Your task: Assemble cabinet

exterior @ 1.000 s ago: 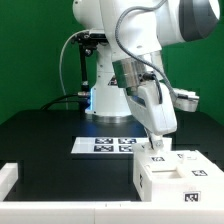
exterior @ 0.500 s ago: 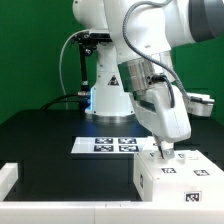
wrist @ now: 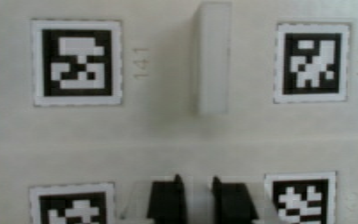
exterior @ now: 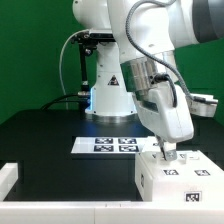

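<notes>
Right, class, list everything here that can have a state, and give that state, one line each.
cabinet: resting on the table, tagged face up, gripper at its top.
gripper: pointing down, fingers close together, gripping a small white handle on the cabinet top.
marker board: lying flat on the table, not touched by the gripper.

The marker board (exterior: 103, 146) lies flat on the black table (exterior: 40, 135).
</notes>
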Controlling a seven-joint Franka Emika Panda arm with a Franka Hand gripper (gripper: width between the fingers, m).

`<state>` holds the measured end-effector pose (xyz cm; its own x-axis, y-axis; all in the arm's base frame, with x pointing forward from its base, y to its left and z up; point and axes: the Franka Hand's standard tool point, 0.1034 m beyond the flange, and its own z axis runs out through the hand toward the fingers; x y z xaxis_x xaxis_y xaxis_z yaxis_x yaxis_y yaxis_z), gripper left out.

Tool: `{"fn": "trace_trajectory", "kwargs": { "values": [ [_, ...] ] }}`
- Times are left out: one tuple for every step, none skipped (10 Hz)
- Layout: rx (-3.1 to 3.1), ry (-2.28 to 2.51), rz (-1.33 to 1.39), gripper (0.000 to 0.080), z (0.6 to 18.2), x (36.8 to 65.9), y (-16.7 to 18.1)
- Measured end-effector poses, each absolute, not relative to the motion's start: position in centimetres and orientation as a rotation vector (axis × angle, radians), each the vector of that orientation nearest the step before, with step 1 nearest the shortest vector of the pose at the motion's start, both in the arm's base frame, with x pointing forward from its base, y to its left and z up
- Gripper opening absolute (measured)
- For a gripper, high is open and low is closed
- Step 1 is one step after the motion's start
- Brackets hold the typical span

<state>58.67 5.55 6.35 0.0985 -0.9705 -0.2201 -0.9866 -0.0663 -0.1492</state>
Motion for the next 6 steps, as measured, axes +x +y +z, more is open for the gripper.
{"fn": "trace_trajectory", "kwargs": {
  "values": [
    [-2.119,1.948,0.099,0.0064,6.25,58.78,5.57],
    [-2.117,1.951,0.103,0.0064,6.25,58.77,5.60],
    [-2.114,1.954,0.103,0.0064,6.25,58.77,5.64],
    [-2.112,1.957,0.103,0.0064,6.27,58.77,5.70],
    [-2.110,1.957,0.100,0.0064,6.28,58.78,5.71],
    [-2.112,1.956,0.100,0.0124,6.24,58.76,5.68]
  ]
}}
